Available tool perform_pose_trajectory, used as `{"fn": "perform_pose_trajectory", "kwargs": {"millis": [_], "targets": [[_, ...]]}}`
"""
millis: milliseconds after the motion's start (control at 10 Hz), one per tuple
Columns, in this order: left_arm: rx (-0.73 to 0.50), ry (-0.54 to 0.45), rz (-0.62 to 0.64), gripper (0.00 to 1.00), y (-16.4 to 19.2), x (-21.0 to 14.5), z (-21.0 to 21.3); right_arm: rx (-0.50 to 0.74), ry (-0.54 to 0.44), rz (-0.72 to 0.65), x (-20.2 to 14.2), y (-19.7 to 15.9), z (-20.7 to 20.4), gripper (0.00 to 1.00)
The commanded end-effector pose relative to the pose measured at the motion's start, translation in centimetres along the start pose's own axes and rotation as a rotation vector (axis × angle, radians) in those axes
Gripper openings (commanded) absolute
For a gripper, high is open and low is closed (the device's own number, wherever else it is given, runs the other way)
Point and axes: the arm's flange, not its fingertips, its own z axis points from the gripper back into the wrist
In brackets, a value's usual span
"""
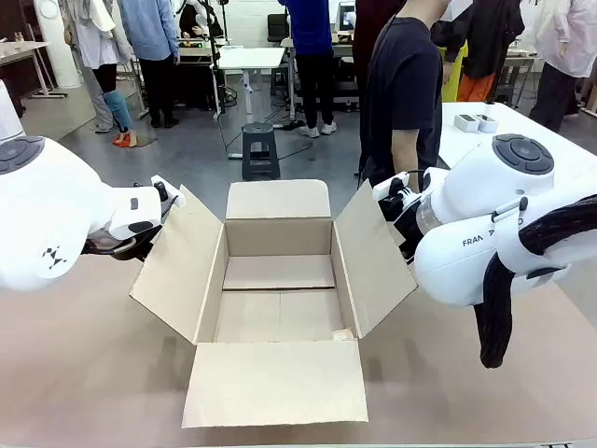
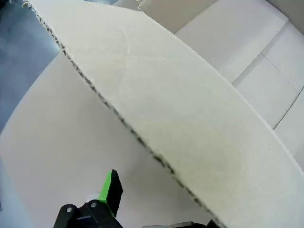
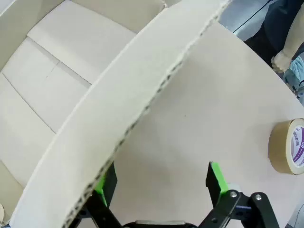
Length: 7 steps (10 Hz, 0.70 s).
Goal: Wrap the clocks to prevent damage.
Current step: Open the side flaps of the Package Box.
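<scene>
No clock appears in these frames. An open cardboard box (image 1: 278, 280) stands empty in the middle of the table with its four flaps spread. My left gripper (image 1: 159, 201) is at the top edge of the box's left flap (image 2: 180, 118). In the left wrist view one green-padded finger (image 2: 111, 187) stands well clear of the flap, and the cardboard hides the other finger. My right gripper (image 3: 161, 183) is open and is at the edge of the right flap (image 3: 118, 133), both fingers on its outer side without pinching it. It sits at the flap's top (image 1: 392, 201).
A roll of brown tape (image 3: 287, 147) lies on the table to the right of the box. A person in a black shirt (image 1: 401, 84) stands at the far side, one hand (image 3: 280, 59) near the table edge. A white side table (image 1: 522, 140) stands at the back right.
</scene>
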Motion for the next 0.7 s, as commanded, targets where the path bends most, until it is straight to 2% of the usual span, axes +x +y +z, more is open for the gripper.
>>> {"fn": "perform_pose_trajectory", "kwargs": {"millis": [0,600], "targets": [[0.000,0.000,0.000,1.00,-0.01,0.00,0.00,0.000,0.000,0.000,0.00,0.00,0.00,1.00],[0.000,0.000,0.000,1.00,-0.01,0.00,0.00,0.000,0.000,0.000,0.00,0.00,0.00,1.00]]}}
